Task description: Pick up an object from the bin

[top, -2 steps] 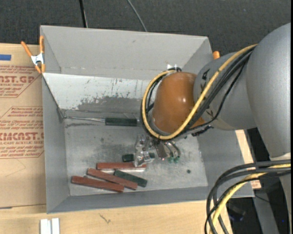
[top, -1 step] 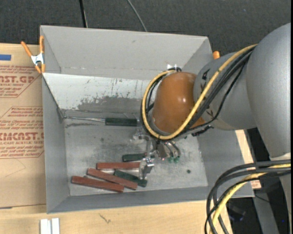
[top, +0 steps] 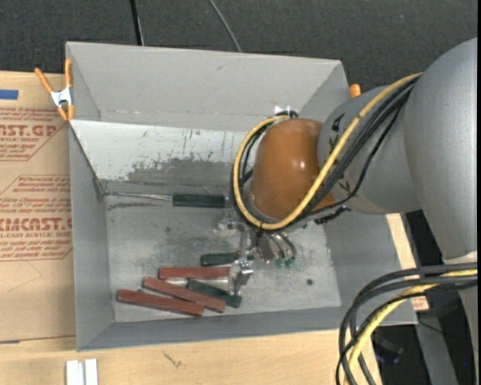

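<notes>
Right at the tip of the tool [top: 243, 273], on the side away from the arm [top: 433, 151], lay a reddish-brown stick [top: 194, 273] beside a dark green stick [top: 216, 259], and though I couldn't tell whether the tool was spread or pressed together, it should straddle one squarely.

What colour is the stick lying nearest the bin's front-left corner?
The stick is reddish-brown, seen best in the camera view.
</notes>
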`<state>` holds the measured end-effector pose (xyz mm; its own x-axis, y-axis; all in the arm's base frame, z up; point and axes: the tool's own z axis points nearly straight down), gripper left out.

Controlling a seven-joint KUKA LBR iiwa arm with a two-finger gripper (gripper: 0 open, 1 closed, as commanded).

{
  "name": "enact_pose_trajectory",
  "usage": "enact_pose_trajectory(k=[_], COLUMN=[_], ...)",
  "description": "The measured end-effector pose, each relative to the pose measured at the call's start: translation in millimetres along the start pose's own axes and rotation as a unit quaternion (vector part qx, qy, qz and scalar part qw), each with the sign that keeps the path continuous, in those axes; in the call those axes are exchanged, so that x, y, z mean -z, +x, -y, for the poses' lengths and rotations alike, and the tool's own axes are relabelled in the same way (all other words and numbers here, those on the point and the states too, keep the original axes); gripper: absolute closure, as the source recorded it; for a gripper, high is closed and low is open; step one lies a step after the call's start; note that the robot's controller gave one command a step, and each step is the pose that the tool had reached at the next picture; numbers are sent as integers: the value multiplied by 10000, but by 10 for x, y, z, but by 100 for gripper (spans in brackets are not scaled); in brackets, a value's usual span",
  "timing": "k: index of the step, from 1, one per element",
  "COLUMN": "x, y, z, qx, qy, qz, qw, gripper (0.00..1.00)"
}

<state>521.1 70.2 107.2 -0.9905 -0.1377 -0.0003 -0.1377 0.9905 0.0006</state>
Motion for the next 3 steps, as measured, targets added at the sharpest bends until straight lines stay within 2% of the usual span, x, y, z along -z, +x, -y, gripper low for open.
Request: enact_pose_trajectory(k=[1, 2, 3], x=[-296, -297, 1121], y=[-21, -21, -60], z=[-25, -26, 107], qx=[431, 431, 282], qy=[19, 19, 5], qz=[116, 117, 14], qw=[9990, 9990, 9996], gripper=[100, 100, 100])
